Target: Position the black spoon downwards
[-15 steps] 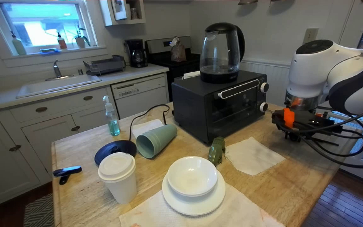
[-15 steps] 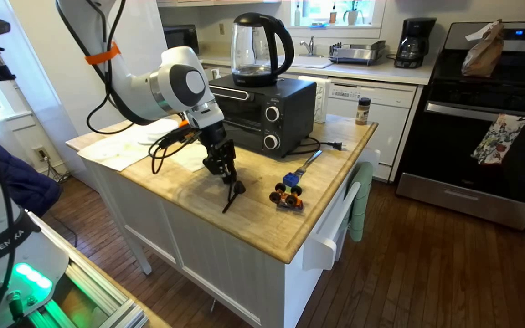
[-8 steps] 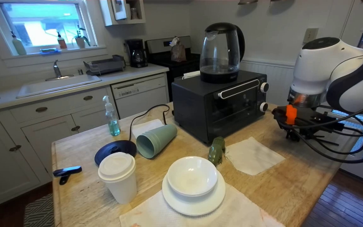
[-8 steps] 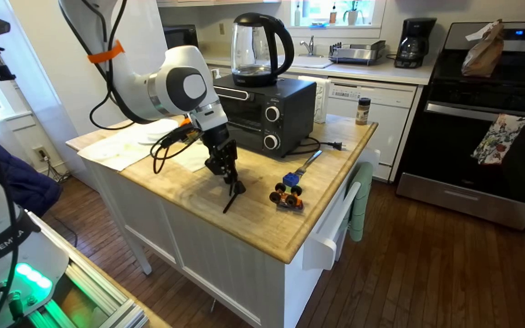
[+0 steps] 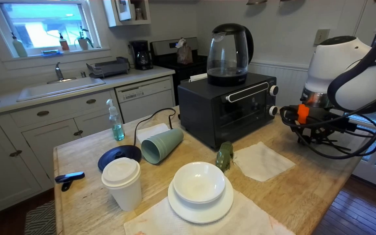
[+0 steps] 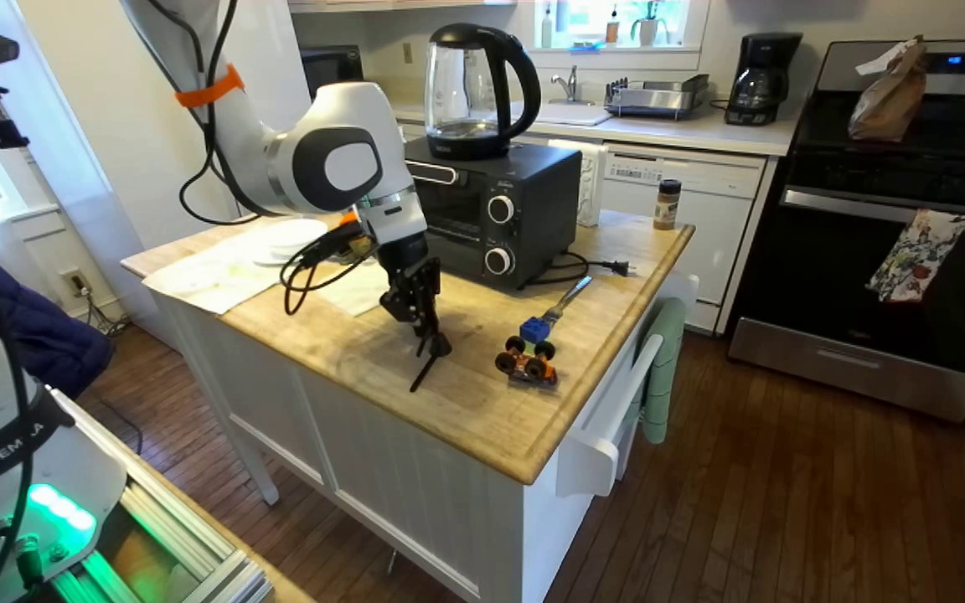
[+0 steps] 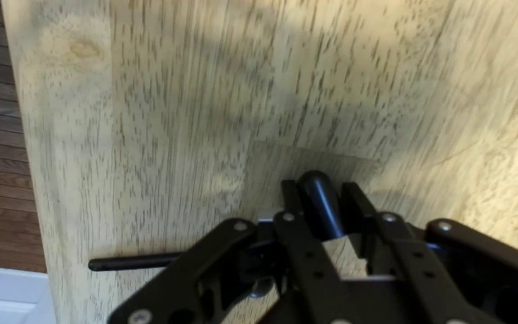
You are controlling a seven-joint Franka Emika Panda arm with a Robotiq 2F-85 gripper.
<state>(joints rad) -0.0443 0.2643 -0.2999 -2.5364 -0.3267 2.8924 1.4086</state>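
The black spoon [image 6: 425, 373] lies on the wooden tabletop [image 6: 482, 419], right at the tips of the gripper [image 7: 320, 191]. Its straight handle [image 7: 133, 262] sticks out from under the gripper toward the tabletop's edge; in an exterior view its small bowl [image 6: 442, 344] shows just beside the tips. The fingers [image 7: 355, 200] stand narrowly apart, a glossy black end [image 7: 324, 209] between them; whether they pinch it, I cannot tell. Near the gripper are an orange toy car [image 6: 526, 366] and a blue block [image 6: 535, 329], with a metal fork [image 6: 568, 299] farther from it. Apart from the gripper stands a toaster oven [image 6: 537, 213] bearing a glass electric kettle [image 6: 459, 100].
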